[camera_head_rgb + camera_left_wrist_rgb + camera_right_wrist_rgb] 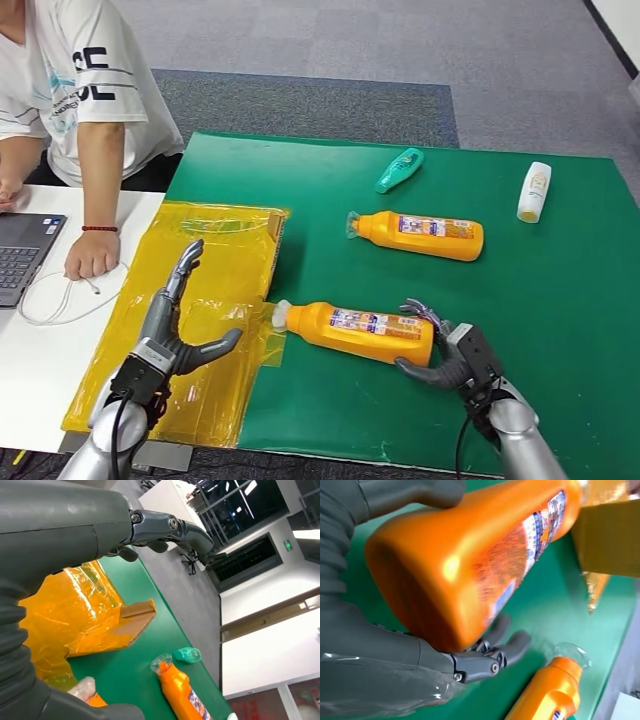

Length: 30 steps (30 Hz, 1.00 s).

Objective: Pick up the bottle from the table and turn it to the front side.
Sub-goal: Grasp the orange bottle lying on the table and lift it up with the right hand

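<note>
While the near orange bottle (358,333) lies on its side on the green bench (573,300), the right hand (441,350) wraps its base, thumb on one side and fingers (501,650) curled on the other, so it grips the bottle. The bottle's capped neck points toward the yellow-wrapped cardboard box (219,270). Above that box the left hand (177,325) hovers with its fingers spread, holding nothing. A second orange bottle (419,236) lies farther from the box, with a teal bottle (399,169) and a white bottle (534,191) beyond it.
</note>
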Tool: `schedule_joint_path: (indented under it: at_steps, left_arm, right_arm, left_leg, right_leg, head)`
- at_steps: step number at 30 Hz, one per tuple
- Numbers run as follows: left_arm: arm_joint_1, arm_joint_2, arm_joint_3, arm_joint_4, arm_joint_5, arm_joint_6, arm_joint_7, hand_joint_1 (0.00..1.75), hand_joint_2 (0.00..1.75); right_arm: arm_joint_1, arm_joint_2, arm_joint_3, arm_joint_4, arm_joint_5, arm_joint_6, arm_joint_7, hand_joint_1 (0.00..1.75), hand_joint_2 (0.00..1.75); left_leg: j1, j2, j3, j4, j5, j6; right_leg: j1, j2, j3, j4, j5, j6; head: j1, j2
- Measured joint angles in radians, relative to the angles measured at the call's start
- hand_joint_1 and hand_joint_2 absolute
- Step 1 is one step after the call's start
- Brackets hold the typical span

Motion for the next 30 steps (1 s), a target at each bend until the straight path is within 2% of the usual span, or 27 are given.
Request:
schedule_joint_path:
  at_steps: [10, 19, 21, 25, 30]
  left_arm:
    - [-0.002, 0.0, 0.003, 0.004, 0.012, -0.024, 0.0, 0.0, 1.75]
    - [-0.004, -0.003, 0.008, 0.004, 0.013, -0.04, 0.0, 0.0, 1.75]
    - [-0.004, -0.004, 0.01, 0.004, 0.013, -0.044, 0.003, 0.0, 1.75]
    - [-0.002, -0.014, 0.022, 0.004, 0.009, -0.057, 0.017, 0.0, 1.75]
    - [-0.001, -0.023, 0.035, 0.004, 0.003, -0.069, 0.021, 0.0, 1.75]
  right_arm:
    - [-0.044, -0.027, 0.069, -0.011, 0.227, -0.119, 0.045, 0.0, 1.75]
    - [-0.068, -0.041, 0.142, -0.03, 0.341, -0.16, 0.088, 0.0, 1.75]
    - [-0.07, -0.044, 0.159, -0.035, 0.385, -0.18, 0.116, 0.0, 1.75]
    - [-0.083, -0.066, 0.221, -0.058, 0.577, -0.225, 0.248, 0.0, 1.75]
    - [-0.13, -0.097, 0.314, -0.099, 0.655, -0.186, 0.307, 0.0, 1.75]
  left_leg:
    - [0.0, 0.0, 0.001, 0.0, 0.0, 0.0]
    - [0.0, 0.0, 0.001, 0.0, 0.0, 0.0]
    - [0.0, 0.0, 0.001, 0.0, 0.0, 0.0]
    - [0.0, 0.0, 0.001, 0.0, 0.001, 0.0]
    - [0.0, 0.0, 0.0, 0.0, 0.001, 0.0]
  right_leg:
    - [0.0, 0.0, 0.0, 0.0, 0.0, 0.0]
    - [0.0, 0.0, 0.001, 0.0, 0.001, -0.001]
    - [0.0, 0.0, 0.001, 0.0, 0.001, 0.0]
    - [0.0, 0.0, 0.001, 0.0, 0.001, 0.0]
    - [0.0, 0.0, 0.0, 0.0, 0.001, 0.0]
  head:
    - [0.0, 0.0]
    - [0.0, 0.0]
    - [0.0, 0.0]
    - [0.0, 0.0]
    - [0.0, 0.0]
